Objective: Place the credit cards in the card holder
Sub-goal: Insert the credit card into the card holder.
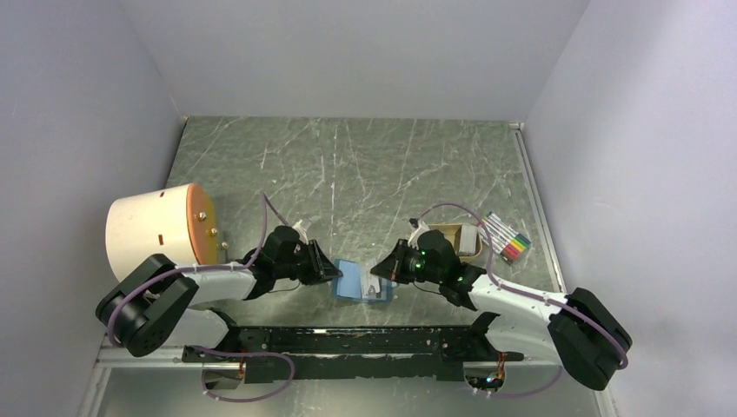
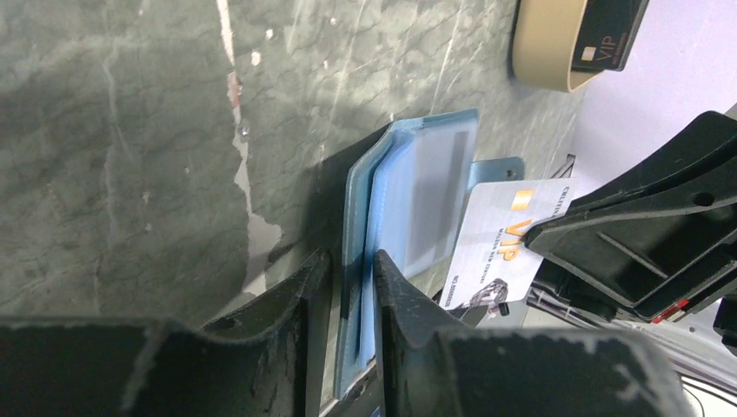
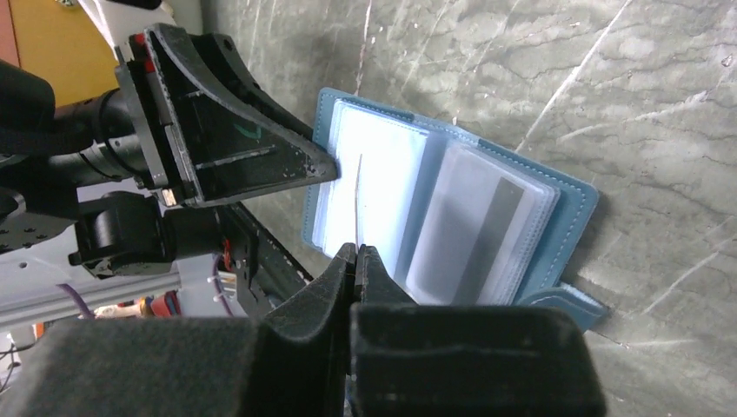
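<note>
From above, the card holder [image 1: 358,281] lies open on the table [image 1: 365,174] between my arms; my left claw [image 1: 328,271] meets its left edge and my right claw [image 1: 381,271] its right side, while the tan tray [image 1: 459,236] sits behind my right wrist.

On the left wrist view, my left claw is part open around the holder's left cover, one finger on either face; the white card [image 2: 495,243] sits just beside the clear sleeves [image 2: 426,208], pinched by my right claw; a dark card [image 2: 608,35] waits in the tray.

On the right wrist view, my right claw is clamped on that white card, seen edge-on above the left page; a striped card [image 3: 487,230] already fills a sleeve.

I judge the card light, stiff and slick, best pinched at its short end; the holder looks soft and floppy, so its cover wants pinning.
</note>
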Robot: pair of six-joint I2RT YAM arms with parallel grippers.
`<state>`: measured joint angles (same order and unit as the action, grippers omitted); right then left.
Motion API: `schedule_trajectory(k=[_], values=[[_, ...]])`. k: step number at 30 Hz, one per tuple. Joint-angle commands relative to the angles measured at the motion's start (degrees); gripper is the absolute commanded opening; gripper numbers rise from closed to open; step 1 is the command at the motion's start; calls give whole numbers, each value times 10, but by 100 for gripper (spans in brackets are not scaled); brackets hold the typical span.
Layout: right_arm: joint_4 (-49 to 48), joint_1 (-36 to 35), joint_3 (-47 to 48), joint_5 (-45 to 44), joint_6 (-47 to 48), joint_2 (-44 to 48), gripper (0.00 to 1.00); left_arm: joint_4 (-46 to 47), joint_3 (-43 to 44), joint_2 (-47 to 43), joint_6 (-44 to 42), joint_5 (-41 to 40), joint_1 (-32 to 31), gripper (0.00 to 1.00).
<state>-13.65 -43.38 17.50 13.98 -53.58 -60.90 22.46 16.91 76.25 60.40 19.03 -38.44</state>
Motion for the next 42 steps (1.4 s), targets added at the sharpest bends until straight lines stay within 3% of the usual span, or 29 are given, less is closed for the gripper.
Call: schedule_trajectory(k=[1,3,6,9,16,42], values=[[-67,-11,-19,-45,-16,-8,0,9,-12,5,-14,15,3,27],[-81,-11,-35,-54,-24,-10,1,-1,-11,0,-19,12,3,25],[-107,-11,-54,-59,-36,-15,1,-25,-9,-14,-31,3,3,30],[-119,-11,-64,-60,-39,-24,1,-27,-19,-28,-33,-5,3,29],[-166,-12,-79,-61,-61,-55,0,-16,-28,-33,-33,3,3,9],[-315,-29,-110,-56,-112,-151,0,11,-32,-10,-27,21,3,9]])
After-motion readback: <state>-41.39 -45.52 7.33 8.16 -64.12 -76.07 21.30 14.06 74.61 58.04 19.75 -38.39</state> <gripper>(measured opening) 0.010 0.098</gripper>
